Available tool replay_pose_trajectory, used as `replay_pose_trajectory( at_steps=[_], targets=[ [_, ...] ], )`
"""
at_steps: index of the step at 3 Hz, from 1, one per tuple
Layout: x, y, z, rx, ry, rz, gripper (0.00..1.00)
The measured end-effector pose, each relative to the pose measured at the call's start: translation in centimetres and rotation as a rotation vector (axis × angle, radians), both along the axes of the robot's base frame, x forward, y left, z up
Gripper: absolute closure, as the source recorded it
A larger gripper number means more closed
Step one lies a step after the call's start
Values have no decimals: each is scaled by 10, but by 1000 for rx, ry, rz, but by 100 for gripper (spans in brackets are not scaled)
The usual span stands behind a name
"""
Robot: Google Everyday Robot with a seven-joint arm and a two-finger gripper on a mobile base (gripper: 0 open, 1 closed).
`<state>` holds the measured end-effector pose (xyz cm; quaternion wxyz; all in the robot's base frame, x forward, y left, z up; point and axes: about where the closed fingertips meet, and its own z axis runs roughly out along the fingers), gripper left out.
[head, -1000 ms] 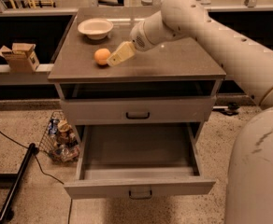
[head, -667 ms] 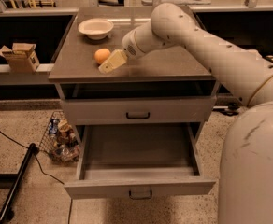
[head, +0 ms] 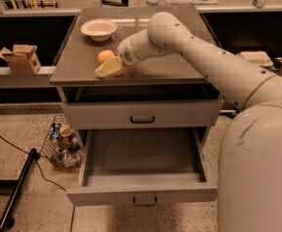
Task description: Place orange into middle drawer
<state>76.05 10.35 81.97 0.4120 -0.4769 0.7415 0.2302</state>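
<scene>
The orange [head: 105, 56] sits on the cabinet top [head: 146, 69], towards its front left. My gripper [head: 107, 68] is low over the top, just in front of the orange and close to it, near the front edge. The orange rests on the surface and is not lifted. The middle drawer [head: 143, 195] is pulled wide open below, and its grey floor is bare. The drawer front above it [head: 142, 115] is closed.
A white bowl [head: 98, 29] stands at the back left of the cabinet top. A wire basket of packets [head: 63, 140] and a black pole [head: 15, 190] are on the floor to the left. A cardboard box [head: 20, 58] sits on a left ledge. My arm [head: 204, 57] crosses from the right.
My gripper has moved left and towards the front edge of the top, coming in beside the orange. The orange and the drawer have not moved.
</scene>
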Motion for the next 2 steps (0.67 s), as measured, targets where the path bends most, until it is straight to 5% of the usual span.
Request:
replay_pose_trajectory(
  at_steps=[2],
  targets=[
    [-5,2,19,49,-36,-1,65]
  ],
)
